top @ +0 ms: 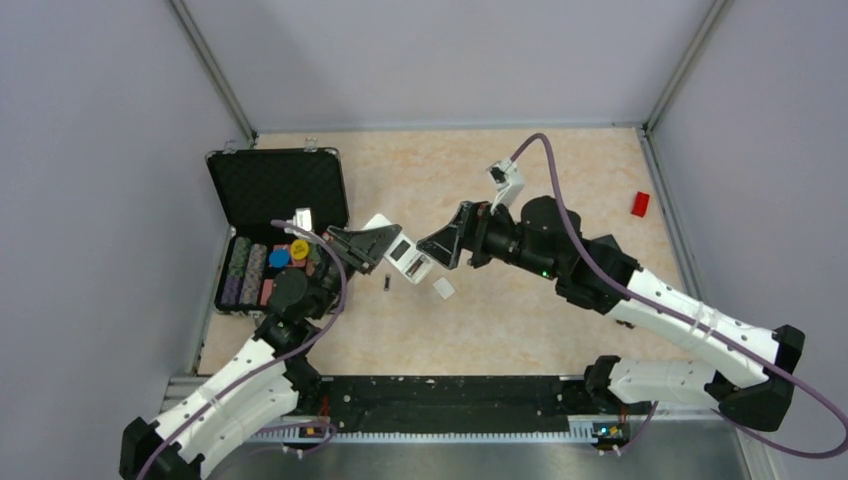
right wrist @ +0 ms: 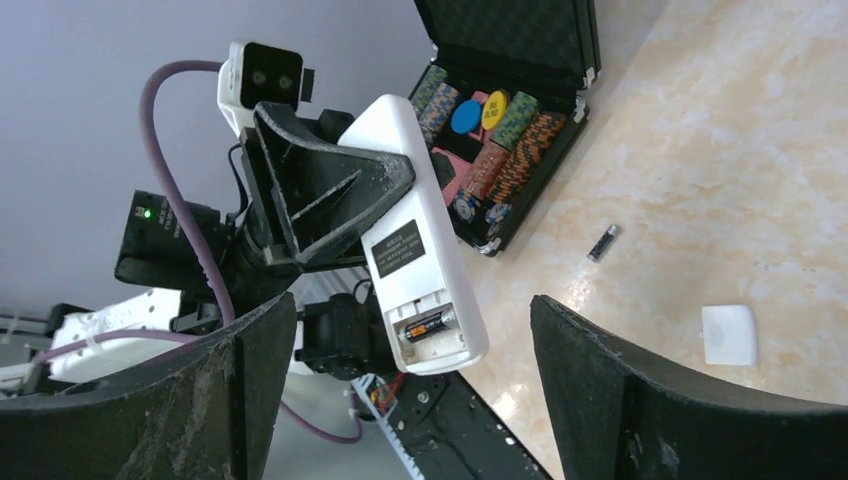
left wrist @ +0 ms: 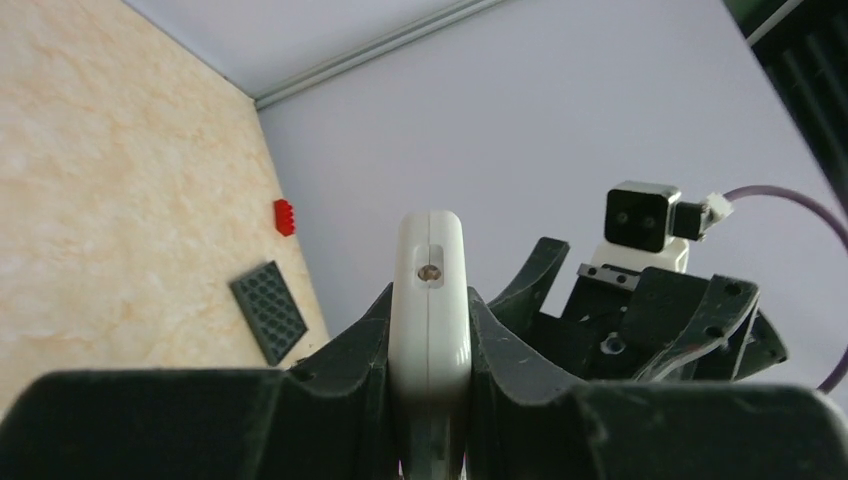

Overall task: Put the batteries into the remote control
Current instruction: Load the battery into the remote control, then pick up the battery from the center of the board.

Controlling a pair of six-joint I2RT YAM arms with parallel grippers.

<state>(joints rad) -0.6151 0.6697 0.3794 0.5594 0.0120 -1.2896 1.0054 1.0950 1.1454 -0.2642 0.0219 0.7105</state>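
Remote control [right wrist: 420, 225] pinched in left claw [top: 380, 244], one battery [right wrist: 432, 323] seated, right claw [top: 428, 254] spread near it

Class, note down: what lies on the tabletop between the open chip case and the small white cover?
A loose battery lies there; the right wrist view shows it most clearly.

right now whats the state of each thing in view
remote control: held up, battery bay uncovered
seated battery: in the bay
loose battery: lying on the table
cover: off, lying on the table
case: lid open
left claw: shut on remote control
right claw: open, empty
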